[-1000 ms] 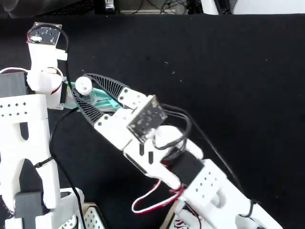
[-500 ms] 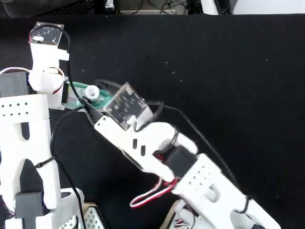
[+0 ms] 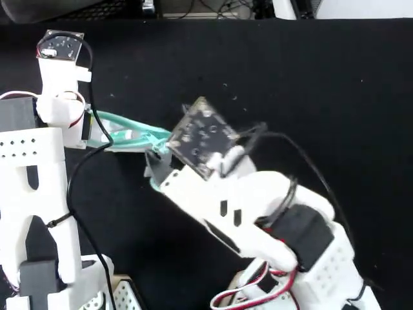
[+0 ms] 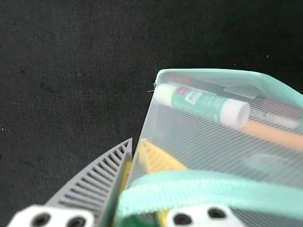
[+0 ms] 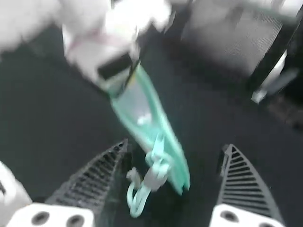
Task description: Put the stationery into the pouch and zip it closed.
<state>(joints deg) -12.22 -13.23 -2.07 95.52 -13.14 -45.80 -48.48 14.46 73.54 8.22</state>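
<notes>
Pouch [image 3: 129, 135] hangs over the black worktop [image 3: 322, 77], one end clamped in the left hand [image 4: 137, 156]. Glue stick [image 4: 201, 101] and pencil [image 4: 279, 135] are inside the pouch. Right hand [image 5: 176, 146] is spread wide at the pouch's other end, fingers either side of the zipper pull [image 5: 142, 189].

One pouch [image 4: 189, 142], one glue stick [image 4: 201, 101], two grippers [image 4: 135, 158] [image 5: 173, 156].

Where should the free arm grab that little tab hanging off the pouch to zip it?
Probably the dangling pull tab at the pouch's free end, approached end-on, opposite the left gripper clamping the other end. The open right gripper faces it.
</notes>
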